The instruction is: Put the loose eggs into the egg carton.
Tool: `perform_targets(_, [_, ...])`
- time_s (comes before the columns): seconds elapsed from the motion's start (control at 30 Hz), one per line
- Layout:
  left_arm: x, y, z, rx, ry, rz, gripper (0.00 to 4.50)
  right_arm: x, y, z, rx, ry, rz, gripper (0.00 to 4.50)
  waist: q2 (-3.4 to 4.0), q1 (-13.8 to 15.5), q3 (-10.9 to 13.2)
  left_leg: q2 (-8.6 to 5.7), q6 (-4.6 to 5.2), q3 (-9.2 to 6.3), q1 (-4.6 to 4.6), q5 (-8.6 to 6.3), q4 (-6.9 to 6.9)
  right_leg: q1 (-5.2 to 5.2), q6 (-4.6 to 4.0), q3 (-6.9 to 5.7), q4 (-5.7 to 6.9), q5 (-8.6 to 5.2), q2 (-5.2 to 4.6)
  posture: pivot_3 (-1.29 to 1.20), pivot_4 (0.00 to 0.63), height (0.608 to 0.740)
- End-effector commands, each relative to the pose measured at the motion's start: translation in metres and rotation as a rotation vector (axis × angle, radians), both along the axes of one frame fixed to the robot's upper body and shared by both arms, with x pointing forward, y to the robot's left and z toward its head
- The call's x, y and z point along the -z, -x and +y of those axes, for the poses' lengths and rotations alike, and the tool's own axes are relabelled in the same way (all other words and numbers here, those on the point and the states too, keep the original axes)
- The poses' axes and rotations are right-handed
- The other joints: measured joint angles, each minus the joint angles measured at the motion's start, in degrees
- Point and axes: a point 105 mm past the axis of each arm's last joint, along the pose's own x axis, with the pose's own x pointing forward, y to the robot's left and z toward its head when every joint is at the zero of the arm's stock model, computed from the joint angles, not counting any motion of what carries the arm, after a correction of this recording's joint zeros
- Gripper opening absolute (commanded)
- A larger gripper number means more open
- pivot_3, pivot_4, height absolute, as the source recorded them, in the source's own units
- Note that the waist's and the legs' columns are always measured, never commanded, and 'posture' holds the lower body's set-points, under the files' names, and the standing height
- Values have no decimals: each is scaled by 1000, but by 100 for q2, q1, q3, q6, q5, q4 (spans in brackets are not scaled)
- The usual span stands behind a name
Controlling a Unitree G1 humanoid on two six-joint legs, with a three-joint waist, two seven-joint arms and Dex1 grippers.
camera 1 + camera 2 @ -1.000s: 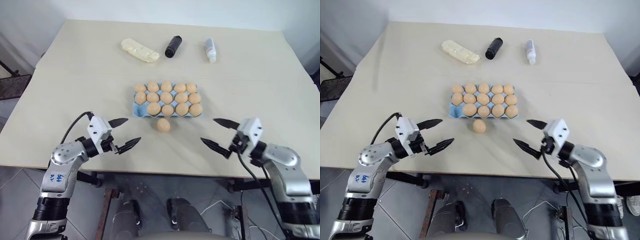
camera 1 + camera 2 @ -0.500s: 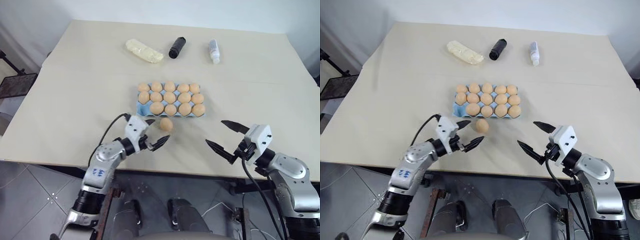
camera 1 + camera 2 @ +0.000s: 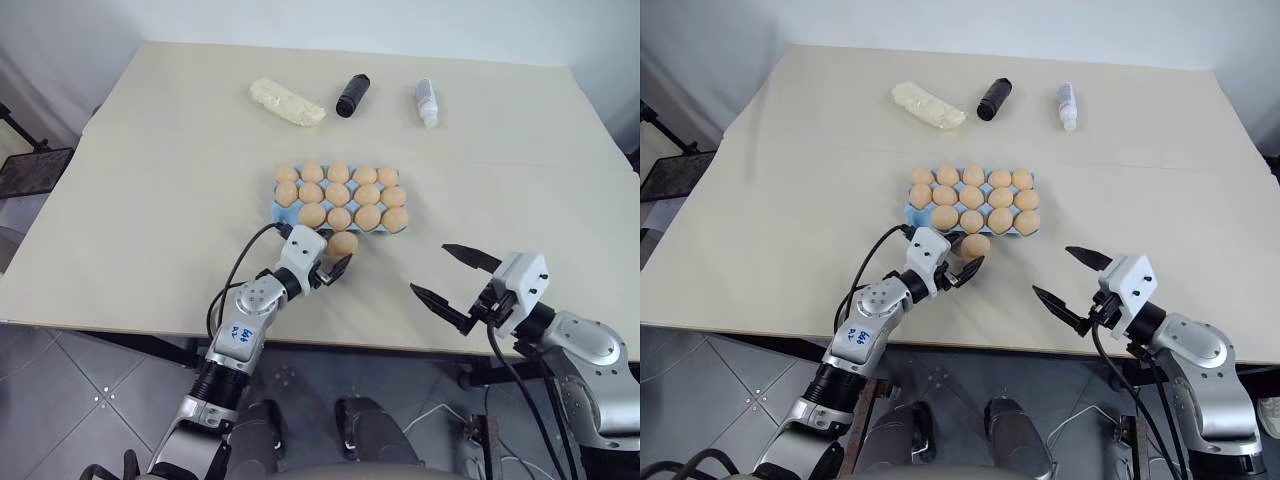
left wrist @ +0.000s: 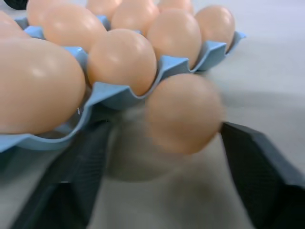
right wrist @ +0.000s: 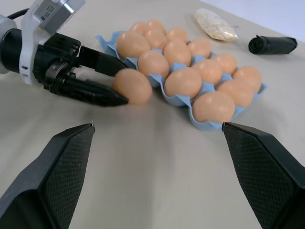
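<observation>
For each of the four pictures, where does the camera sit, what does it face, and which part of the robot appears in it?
Left eye view: on the head, looking down at the table; both arms show.
Right eye view: the head's other eye, same scene.
Left wrist view: on the left wrist, level, facing the loose egg and the egg carton; its own fingers flank the egg.
Right wrist view: on the right wrist, facing the carton; its fingers stand wide apart, and the left gripper is around the egg.
Shared by all: loose egg and carton.
</observation>
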Motion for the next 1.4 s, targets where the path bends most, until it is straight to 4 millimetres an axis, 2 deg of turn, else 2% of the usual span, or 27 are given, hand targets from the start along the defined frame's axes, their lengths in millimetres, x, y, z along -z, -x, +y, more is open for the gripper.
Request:
perform_targets(0.03, [-3,1,3,1,12,-23,2359,-2,5,-11,15,5,2,4500,0,-6,0,0,0,0,0,0,0,0,0,0,0,0,0,0,150,740])
perform_targets(0.07, [-4,2,4,4,21,-24,1998,1,5,-13,23,6,11,4500,0,-9,0,0,0,1,0,0,0,0,0,1,0,0,0,0,150,740])
perform_targets(0.13, [-6,4,8,8,31,-28,1614,4,6,-16,29,7,23,4500,0,-11,0,0,0,2,0,0,0,0,0,1,0,0,-1,0,150,740])
perform_targets(0.3, [-13,18,24,45,67,-64,1579,7,3,-13,20,1,29,4500,1,-34,-1,4,-3,1,1,0,-4,0,-1,0,1,0,2,0,150,740])
perform_targets(0.43, [-22,30,53,42,82,-125,1579,7,3,-10,0,-7,37,4500,1,-31,-1,6,-6,1,1,1,-6,-2,-2,-1,1,-1,4,0,150,740])
perform_targets(0.57, [-37,30,79,6,86,-199,1579,8,1,-6,-19,-9,40,4500,1,-18,-1,1,-3,2,0,0,-5,0,-1,-2,0,0,-4,0,150,740])
perform_targets(0.67, [-46,18,91,-34,73,-219,1579,8,-3,-2,-30,-12,38,4500,1,17,0,-5,-14,1,0,-9,-4,2,1,-2,-1,2,-9,0,150,740])
perform_targets(0.77, [-55,5,94,-43,70,-237,1579,8,-6,2,-44,-17,35,4500,1,36,-1,-7,-12,1,0,-8,-3,2,2,-2,-1,2,-9,0,150,740])
perform_targets(0.93, [-65,-25,90,-31,43,-250,1579,9,-9,4,-56,-15,33,4500,1,111,0,-6,5,2,-1,5,-3,-2,2,-4,-1,3,-3,0,150,740])
perform_targets(1.13, [-64,-37,84,6,21,-239,1579,9,-11,3,-48,-20,19,4500,1,113,0,4,-3,19,-3,-4,-4,-9,4,-1,-8,-1,6,0,150,740])
perform_targets(1.2, [-63,-35,83,33,10,-236,2248,10,-11,2,-42,-22,15,4500,1,114,0,5,-5,19,-3,-4,-4,-10,3,-1,-7,-2,8,0,150,740])
perform_targets(1.23, [-64,-33,82,49,12,-238,2443,10,-11,2,-38,-24,14,4500,1,114,0,6,-5,19,-3,-4,-4,-10,3,-1,-7,-2,8,0,150,740])
perform_targets(1.4, [-64,-26,98,50,-17,-234,4103,11,-11,0,-31,-26,12,4500,1,107,0,6,-6,21,-2,-3,5,-10,3,-1,2,-1,7,0,150,740])
